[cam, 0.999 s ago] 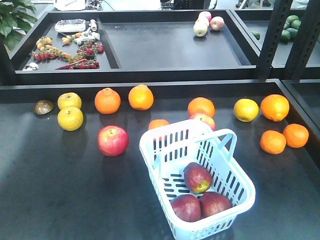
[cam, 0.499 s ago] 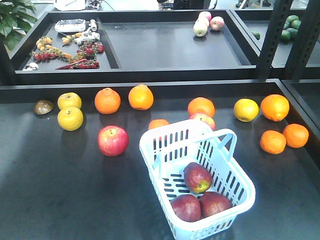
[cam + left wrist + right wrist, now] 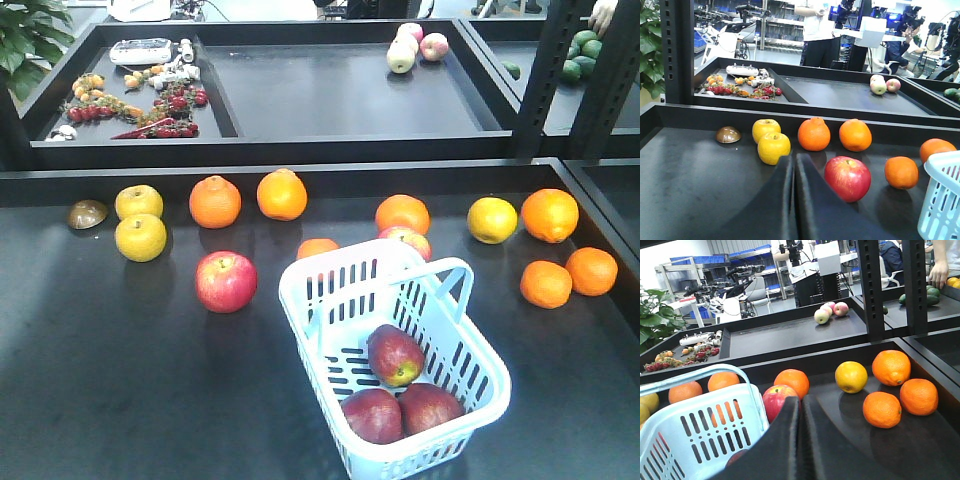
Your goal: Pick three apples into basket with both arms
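Apples (image 3: 398, 388): three dark red ones lie together inside the basket.
Basket (image 3: 300, 290): on the worktop (image 3: 120, 380), handle up.
Left tool (image 3: 794, 167): fingers pressed together, holding nothing.
Right tool (image 3: 800, 407): fingers pressed together, empty, beside the basket.

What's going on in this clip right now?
Nothing is being handled at this moment. Three dark red apples already lie in the white basket on the black table. The left gripper and right gripper are both shut and empty, held low over the table. Another red apple, oranges and lemons sit loose around the basket.
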Controlling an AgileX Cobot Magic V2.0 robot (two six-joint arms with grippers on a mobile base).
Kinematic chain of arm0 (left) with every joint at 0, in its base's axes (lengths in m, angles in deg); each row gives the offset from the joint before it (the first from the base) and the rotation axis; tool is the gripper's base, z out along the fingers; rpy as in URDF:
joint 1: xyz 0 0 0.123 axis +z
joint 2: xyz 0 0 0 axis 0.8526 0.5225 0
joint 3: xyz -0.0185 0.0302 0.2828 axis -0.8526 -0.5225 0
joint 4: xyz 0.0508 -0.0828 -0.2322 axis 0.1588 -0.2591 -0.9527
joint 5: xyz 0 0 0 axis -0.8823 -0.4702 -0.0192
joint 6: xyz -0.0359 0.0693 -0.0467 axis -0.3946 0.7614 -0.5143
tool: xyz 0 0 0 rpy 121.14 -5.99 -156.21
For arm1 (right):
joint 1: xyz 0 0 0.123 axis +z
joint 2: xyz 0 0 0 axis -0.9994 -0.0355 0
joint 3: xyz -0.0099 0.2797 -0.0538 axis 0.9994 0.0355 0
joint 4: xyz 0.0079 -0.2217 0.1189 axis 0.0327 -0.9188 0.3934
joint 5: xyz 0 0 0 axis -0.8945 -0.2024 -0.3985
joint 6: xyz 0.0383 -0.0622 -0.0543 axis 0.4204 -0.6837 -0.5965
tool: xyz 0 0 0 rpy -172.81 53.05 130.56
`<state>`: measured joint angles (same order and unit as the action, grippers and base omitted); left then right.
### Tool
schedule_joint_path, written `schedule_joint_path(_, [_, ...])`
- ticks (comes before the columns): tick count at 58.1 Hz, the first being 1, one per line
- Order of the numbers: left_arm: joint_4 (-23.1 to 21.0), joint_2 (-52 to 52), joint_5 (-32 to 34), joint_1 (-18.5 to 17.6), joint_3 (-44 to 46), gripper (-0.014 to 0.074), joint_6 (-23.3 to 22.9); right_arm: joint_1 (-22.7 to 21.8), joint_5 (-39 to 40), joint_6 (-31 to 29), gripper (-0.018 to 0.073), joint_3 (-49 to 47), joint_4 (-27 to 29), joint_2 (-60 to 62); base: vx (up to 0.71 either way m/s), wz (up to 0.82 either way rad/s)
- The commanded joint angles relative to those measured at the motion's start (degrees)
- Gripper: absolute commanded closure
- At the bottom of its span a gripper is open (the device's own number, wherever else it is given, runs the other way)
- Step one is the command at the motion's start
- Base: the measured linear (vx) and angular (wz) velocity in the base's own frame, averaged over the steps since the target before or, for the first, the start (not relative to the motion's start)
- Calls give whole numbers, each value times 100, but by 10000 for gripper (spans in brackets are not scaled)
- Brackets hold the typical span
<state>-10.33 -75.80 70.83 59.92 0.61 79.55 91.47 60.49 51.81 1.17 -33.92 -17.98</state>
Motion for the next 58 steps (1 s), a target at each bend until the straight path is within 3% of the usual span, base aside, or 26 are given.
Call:
schedule_joint_path(1, [3, -75, 430, 5, 144, 603, -30, -34, 454, -42, 551, 71, -73, 62, 0, 0])
schedule_joint_path(58, [3, -75, 430, 5, 144, 603, -30, -34, 454, -42, 551, 71, -73, 62, 0, 0])
